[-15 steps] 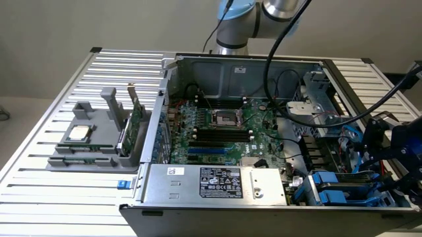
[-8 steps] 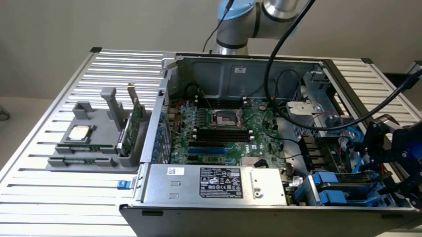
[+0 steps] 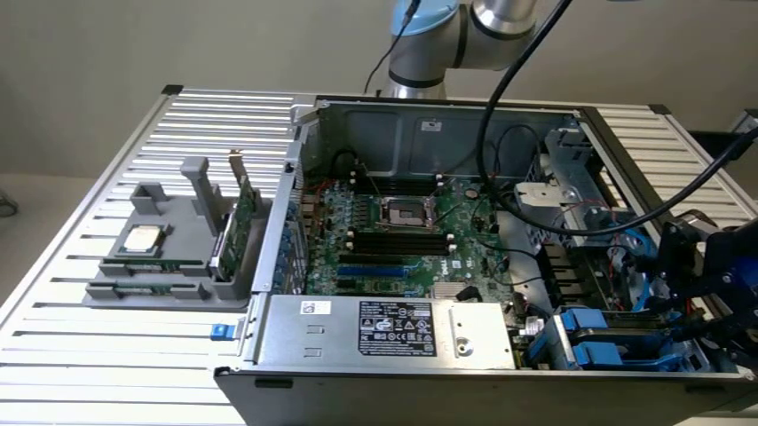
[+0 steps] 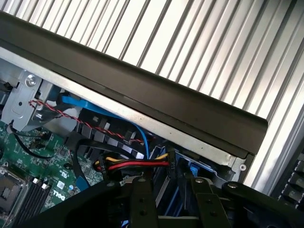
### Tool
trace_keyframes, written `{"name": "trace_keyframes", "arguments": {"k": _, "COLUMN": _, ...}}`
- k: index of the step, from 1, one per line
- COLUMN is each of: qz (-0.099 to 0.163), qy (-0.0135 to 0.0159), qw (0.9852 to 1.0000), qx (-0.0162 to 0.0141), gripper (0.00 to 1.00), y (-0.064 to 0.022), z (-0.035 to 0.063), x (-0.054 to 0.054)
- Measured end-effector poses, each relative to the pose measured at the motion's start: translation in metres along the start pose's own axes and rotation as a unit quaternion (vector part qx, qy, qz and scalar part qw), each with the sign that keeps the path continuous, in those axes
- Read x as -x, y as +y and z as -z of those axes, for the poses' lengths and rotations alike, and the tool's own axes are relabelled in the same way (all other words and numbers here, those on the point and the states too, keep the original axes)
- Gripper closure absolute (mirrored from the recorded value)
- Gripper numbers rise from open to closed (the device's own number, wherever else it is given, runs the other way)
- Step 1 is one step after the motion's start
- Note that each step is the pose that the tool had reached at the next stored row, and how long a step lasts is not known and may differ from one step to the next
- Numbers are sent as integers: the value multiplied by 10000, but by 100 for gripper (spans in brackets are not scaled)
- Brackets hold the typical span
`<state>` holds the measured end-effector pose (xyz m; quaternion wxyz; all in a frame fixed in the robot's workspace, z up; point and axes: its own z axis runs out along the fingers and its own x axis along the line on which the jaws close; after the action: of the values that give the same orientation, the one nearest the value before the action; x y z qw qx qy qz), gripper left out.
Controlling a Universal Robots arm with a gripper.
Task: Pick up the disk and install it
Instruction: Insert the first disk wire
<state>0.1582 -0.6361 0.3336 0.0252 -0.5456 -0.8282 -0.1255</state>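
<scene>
**Robot at work on an open computer.** A computer case (image 3: 414, 115) lies open on a table (image 3: 106, 355) of bright, ribbed metal slats, its green main board (image 3: 391, 240) bare to the room.

In the exterior view, the robot arm (image 3: 474, 35) rises behind the back wall and a thick black cable (image 3: 521, 177) loops down across the case. The black claw (image 3: 698, 297) hangs over the drive bay at the exterior view's right, partly cut off by the picture's edge. Below it, in the case's near corner on that side, sits the disk (image 3: 588, 330). It shows as blocks of blue plastic carrier, with its metal face and label hidden among brackets and wires.

At the exterior view's left, well apart from the claw, a grey plastic stand (image 3: 166, 266) rests on the table. It holds a small square silver chip (image 3: 144, 238) lying flat and a thin green card (image 3: 243, 217) on edge. A boxy silver power unit (image 3: 391, 330) with a printed label lies along the case's near wall.

The wrist view looks past the claw (image 4: 173, 209) into the same corner. The case's dark, smooth rim (image 4: 142, 90) runs slantwise across the slats. Inside the case are a bundle of red, yellow and black wires (image 4: 137, 165), a flat blue cable (image 4: 85, 107) and a twisted red-and-black pair (image 4: 71, 116). Strips of blue from the disk (image 4: 178, 192) show just beside the claw's black metal.

The claw is partly open, but I cannot tell whether it is gripping the disk, because its own body masks the contact.
</scene>
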Motion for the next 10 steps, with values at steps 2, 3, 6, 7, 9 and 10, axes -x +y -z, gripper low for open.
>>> {"name": "trace_keyframes", "arguments": {"k": 2, "qz": -2, "qy": 4, "qw": 10000, "qx": -9, "gripper": 70, "y": 0, "z": 0, "x": 0}}
{"name": "trace_keyframes", "arguments": {"k": 3, "qz": -4, "qy": 6, "qw": 10000, "qx": -15, "gripper": 70, "y": 0, "z": 0, "x": 0}}
{"name": "trace_keyframes", "arguments": {"k": 6, "qz": -8, "qy": 13, "qw": 10000, "qx": -31, "gripper": 73, "y": 0, "z": 0, "x": 0}}
{"name": "trace_keyframes", "arguments": {"k": 7, "qz": -9, "qy": 15, "qw": 10000, "qx": -35, "gripper": 73, "y": 0, "z": -1, "x": -1}}
{"name": "trace_keyframes", "arguments": {"k": 9, "qz": -11, "qy": 19, "qw": 10000, "qx": -43, "gripper": 79, "y": 1, "z": -1, "x": -2}}
{"name": "trace_keyframes", "arguments": {"k": 10, "qz": -12, "qy": 20, "qw": 10000, "qx": -48, "gripper": 83, "y": 2, "z": -1, "x": -3}}
